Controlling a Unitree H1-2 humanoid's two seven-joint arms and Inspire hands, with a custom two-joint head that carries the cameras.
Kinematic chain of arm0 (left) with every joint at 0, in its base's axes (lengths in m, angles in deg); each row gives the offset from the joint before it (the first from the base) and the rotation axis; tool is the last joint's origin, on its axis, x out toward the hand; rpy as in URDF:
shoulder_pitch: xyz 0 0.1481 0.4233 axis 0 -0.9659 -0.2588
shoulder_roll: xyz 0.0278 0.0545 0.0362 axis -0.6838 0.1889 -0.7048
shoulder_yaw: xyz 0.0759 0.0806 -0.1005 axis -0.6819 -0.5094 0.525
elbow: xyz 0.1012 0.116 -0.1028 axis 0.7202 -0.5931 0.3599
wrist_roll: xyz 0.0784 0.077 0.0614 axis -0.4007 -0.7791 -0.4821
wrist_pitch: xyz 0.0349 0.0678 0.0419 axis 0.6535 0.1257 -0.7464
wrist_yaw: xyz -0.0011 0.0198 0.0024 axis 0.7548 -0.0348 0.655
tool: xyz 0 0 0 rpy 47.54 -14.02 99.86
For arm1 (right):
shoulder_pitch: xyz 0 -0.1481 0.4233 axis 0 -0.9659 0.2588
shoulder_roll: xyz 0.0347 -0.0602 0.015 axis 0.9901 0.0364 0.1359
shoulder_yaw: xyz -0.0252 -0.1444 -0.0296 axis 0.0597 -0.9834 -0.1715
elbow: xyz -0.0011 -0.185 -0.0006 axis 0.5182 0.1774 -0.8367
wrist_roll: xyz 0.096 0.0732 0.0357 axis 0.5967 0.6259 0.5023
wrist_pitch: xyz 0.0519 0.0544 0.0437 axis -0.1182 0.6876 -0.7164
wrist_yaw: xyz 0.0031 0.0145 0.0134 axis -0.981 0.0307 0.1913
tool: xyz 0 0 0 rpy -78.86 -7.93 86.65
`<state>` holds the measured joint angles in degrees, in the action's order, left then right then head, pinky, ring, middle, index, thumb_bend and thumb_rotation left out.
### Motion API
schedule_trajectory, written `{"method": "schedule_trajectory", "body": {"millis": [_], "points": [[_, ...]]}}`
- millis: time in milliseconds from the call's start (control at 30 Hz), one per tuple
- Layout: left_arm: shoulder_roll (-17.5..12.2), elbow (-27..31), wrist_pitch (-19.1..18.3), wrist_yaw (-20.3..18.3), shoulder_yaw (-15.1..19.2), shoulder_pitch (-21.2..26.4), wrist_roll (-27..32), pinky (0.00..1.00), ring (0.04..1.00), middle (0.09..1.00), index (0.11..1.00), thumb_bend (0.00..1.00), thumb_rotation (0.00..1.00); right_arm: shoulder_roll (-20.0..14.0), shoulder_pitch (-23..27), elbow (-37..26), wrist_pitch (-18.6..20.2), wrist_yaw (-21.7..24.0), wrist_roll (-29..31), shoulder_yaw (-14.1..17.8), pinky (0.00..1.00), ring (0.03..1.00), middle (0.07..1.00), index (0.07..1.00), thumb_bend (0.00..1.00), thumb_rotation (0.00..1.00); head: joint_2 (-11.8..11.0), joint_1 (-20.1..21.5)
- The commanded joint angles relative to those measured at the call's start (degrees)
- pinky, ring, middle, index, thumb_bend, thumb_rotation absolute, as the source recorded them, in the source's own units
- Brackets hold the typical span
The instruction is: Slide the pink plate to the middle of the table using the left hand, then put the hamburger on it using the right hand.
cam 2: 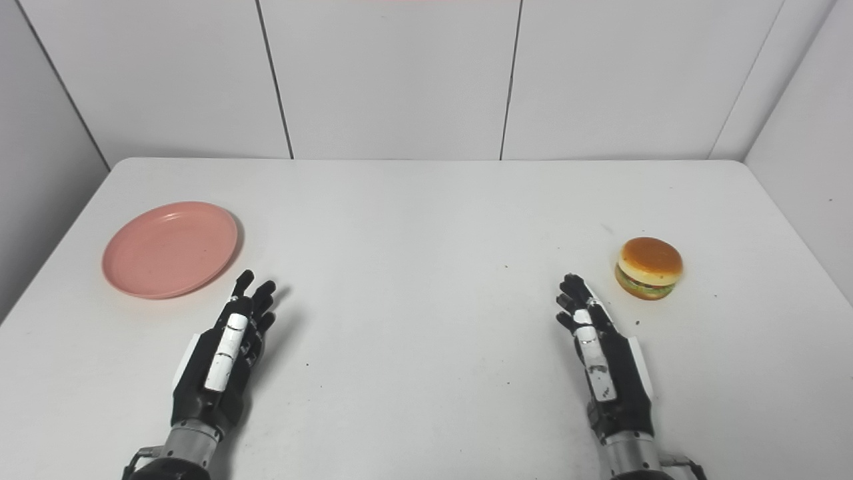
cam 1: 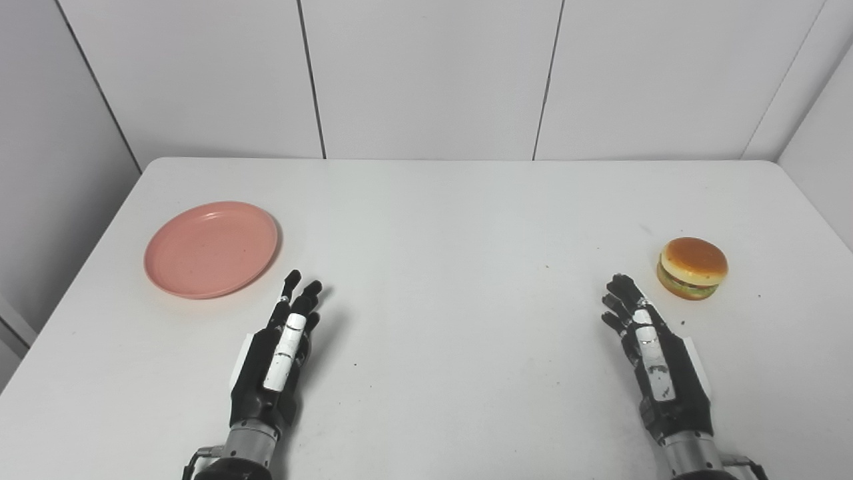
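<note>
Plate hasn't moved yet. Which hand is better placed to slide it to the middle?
Left. The left hand lies open just near-right of the plate, which sits on the table's left side. The right hand is far across, beside the hamburger.

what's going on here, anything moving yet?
Nothing is being handled. The left hand and right hand are both open and empty, low over the near part of the table. The plate sits empty at the table's left side, just ahead and to the left of the left hand and not touched by it. The hamburger sits at the right side, just ahead and to the right of the right hand, also untouched. The plate slide has not been done.
</note>
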<state>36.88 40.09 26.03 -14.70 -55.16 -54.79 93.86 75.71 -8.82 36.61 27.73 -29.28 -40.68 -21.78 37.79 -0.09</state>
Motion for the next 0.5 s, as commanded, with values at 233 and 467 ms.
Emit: {"method": "schedule_trajectory", "body": {"millis": [233, 467], "points": [[-1.6, 1.9, -0.3, -1.0, -0.4, -4.3, 0.5, 1.00, 0.987, 0.936, 0.975, 0.76, 0.76, 0.1, 0.9, 1.2, 1.6, 0.3, 0.6, -0.4, 0.91, 0.902, 0.908, 0.886, 0.81, 0.88, 0.1, 0.1], [-1.7, 1.5, -0.6, -1.0, -0.4, -4.1, 0.4, 1.00, 0.991, 0.939, 0.976, 0.76, 0.76, 0.0, 1.2, 1.7, 1.3, 0.3, 0.3, -0.6, 0.93, 0.912, 0.914, 0.889, 0.82, 0.87, -0.1, 0.1]]}}
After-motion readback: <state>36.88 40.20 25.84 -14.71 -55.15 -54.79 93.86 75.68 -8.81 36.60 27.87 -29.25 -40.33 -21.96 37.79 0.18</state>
